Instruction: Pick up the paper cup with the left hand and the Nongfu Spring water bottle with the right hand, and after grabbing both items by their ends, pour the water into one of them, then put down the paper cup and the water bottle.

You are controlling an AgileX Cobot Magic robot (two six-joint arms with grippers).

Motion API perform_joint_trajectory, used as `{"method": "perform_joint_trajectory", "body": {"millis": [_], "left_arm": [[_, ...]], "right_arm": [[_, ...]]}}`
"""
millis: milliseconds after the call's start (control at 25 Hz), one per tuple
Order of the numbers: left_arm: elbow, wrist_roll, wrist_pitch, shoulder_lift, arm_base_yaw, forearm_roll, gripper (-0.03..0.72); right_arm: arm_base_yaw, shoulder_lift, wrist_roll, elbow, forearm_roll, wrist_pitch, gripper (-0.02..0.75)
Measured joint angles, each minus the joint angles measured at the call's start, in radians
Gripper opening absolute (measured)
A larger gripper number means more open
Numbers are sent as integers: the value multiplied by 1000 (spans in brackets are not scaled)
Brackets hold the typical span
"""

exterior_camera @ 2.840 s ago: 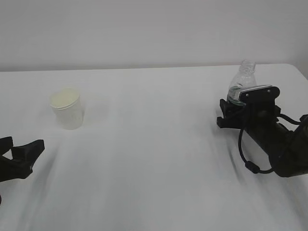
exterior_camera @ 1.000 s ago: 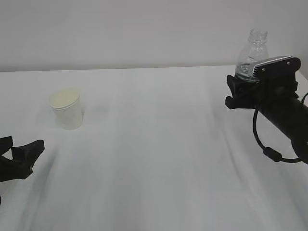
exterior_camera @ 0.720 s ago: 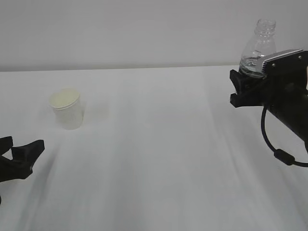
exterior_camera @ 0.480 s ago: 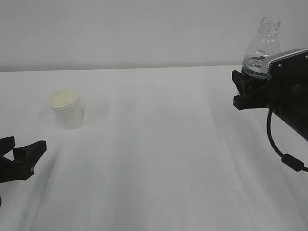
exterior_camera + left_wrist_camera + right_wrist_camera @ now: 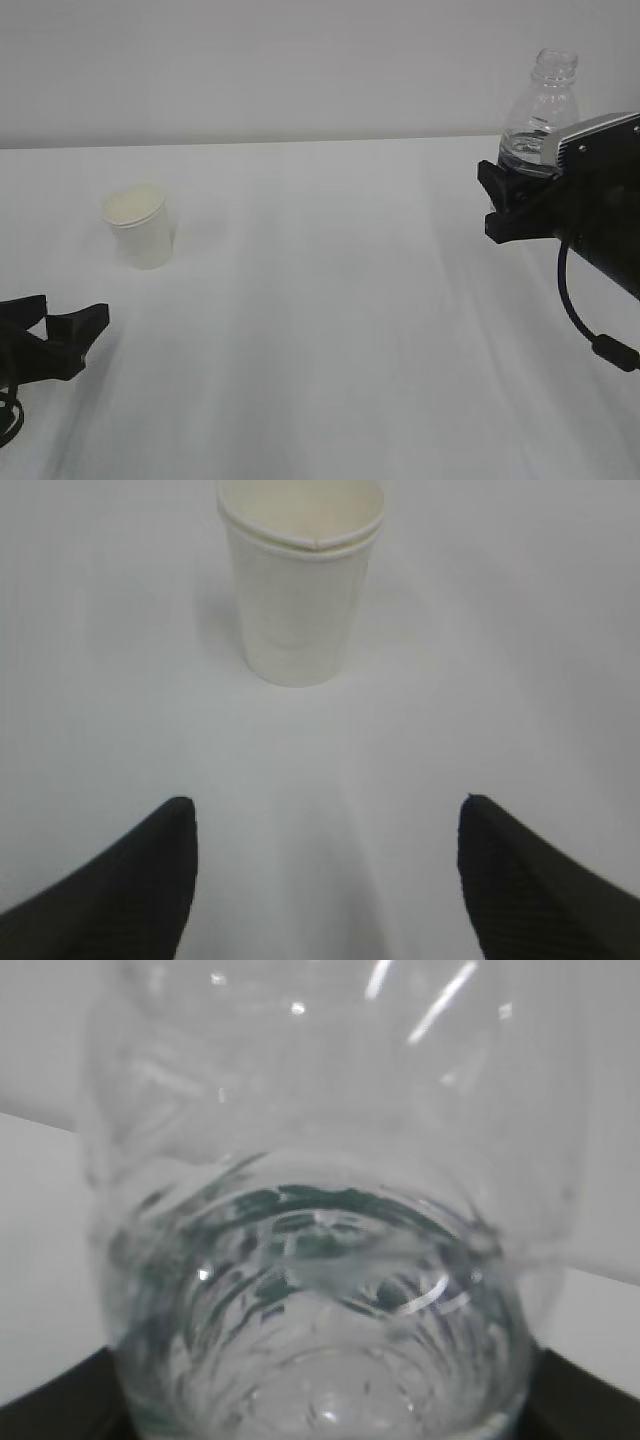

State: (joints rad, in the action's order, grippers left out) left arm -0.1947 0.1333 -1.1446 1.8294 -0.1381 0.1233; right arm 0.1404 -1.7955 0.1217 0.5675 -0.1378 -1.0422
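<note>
Nongfu Spring water bottle (image 5: 537, 108) being held upright, off table (image 5: 320, 300), by right gripper (image 5: 515, 195); clear, capless, water (image 5: 320, 1360) pooling low inside. Paper cup (image 5: 300, 575) being left standing at far left, white, cream interior, contents indiscernible. Left gripper (image 5: 325, 880) being kept spread wide, near cup, empty.

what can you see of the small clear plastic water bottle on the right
The small clear plastic water bottle is ribbed and see-through, with a capless threaded neck at the top. It stands upright, lifted off the white table at the right edge of the exterior view. The black right gripper clamps its lower body, hiding that part. The right wrist view shows clear water inside, with dark green showing through the plastic. Nothing else touches it.
</note>
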Motion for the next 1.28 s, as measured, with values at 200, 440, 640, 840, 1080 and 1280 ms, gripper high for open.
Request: {"method": "perform_joint_trajectory", "body": {"millis": [200,440,640,840,1080,1280], "left_arm": [[-78,0,0,71,0,25,587],[-156,0,0,127,0,54,587],[-200,0,0,150,0,63,587],[-234,-1,0,165,0,63,593],[-257,-1,-2,215,0,49,604],[-285,-1,-2,239,0,43,618]], "right_arm": [[0,1,-7,0,-15,0,475],[0,1,-8,0,-22,0,475],[0,1,-9,0,-23,2,475],[0,1,-14,0,-23,2,475],[0,1,-21,0,-25,2,475],[0,1,-20,0,-25,2,474]]}}
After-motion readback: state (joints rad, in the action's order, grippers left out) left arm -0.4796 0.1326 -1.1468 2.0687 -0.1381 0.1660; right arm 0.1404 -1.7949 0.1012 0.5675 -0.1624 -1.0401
